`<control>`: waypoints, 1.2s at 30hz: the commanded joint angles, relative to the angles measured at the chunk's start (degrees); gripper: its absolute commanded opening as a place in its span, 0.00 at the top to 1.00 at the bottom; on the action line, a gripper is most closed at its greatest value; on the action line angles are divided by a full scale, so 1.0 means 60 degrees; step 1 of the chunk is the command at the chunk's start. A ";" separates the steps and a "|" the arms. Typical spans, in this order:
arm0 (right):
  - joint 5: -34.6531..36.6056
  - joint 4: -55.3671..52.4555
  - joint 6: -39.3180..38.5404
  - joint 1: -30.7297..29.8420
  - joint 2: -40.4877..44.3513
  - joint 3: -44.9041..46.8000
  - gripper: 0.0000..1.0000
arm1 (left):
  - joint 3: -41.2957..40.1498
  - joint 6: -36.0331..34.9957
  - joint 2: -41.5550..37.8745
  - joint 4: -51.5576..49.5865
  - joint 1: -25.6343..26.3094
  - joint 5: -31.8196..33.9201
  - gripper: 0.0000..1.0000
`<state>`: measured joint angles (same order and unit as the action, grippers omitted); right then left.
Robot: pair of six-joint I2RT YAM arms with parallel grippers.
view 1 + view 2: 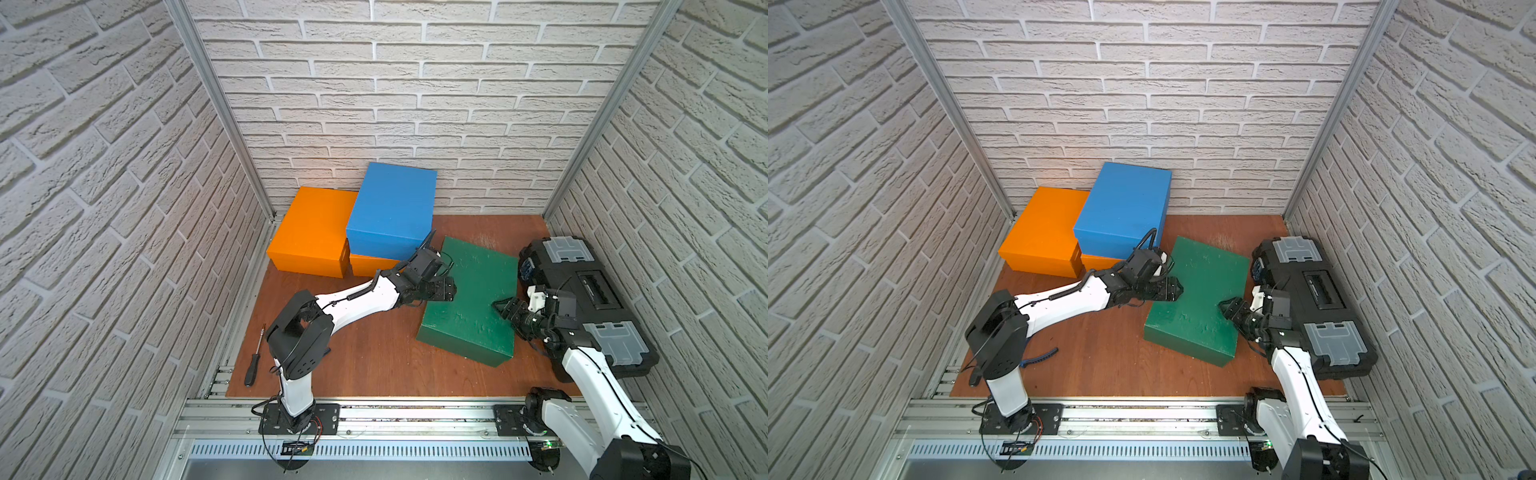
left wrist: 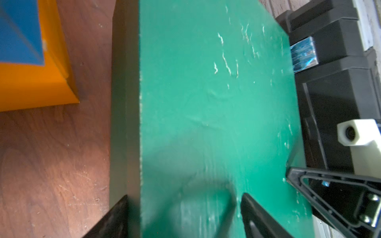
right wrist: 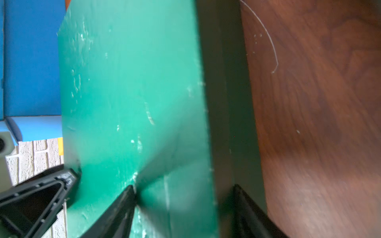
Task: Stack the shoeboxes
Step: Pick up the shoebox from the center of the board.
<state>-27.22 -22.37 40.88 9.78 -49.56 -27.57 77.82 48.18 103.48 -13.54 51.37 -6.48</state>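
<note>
1. Centrally, the dark green shoebox (image 1: pixel 469 303) lies on the tabletop (image 1: pixel 374 365).
2. The left gripper (image 1: pixel 453 289) and right gripper (image 1: pixel 496 307) straddle its opposite edges, fingers apart; whether they grip is unclear.
3. A black toolbox (image 1: pixel 590 286) sits just beside its right; a blue shoebox (image 1: pixel 390 212) sits atop an orange shoebox (image 1: pixel 372 266) near its left.

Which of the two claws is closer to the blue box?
Left. The left gripper is at the green box's edge facing the blue box, close by; the right gripper is at the green box's opposite edge, next to the black toolbox.
</note>
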 commanded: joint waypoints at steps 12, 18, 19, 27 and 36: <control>-0.1113 -0.0502 0.0433 -0.0250 0.0805 -0.0866 0.55 | 0.1154 -0.0354 -0.0132 0.0475 0.0513 -0.0989 0.18; -0.1146 -0.0903 0.0372 -0.0359 0.0833 -0.1711 0.56 | 0.1456 -0.0435 -0.0198 0.0336 0.0521 -0.1022 0.18; -0.1122 -0.0963 0.0338 -0.0380 0.0810 -0.1882 0.56 | 0.1493 -0.0456 -0.0225 0.0319 0.0520 -0.1015 0.18; -0.0927 -0.1097 0.0380 -0.0502 0.0762 -0.2790 0.60 | 0.2242 -0.0625 -0.0265 0.0032 0.0521 -0.1113 0.18; -0.0810 -0.1340 0.0159 -0.0735 0.0288 -0.3965 0.60 | 0.3304 -0.1220 -0.0224 -0.0582 0.0521 -0.0916 0.16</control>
<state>-22.96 -35.48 43.09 8.73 -47.07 -48.80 94.41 43.38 103.46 -22.20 51.33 -3.07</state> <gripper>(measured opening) 0.425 0.835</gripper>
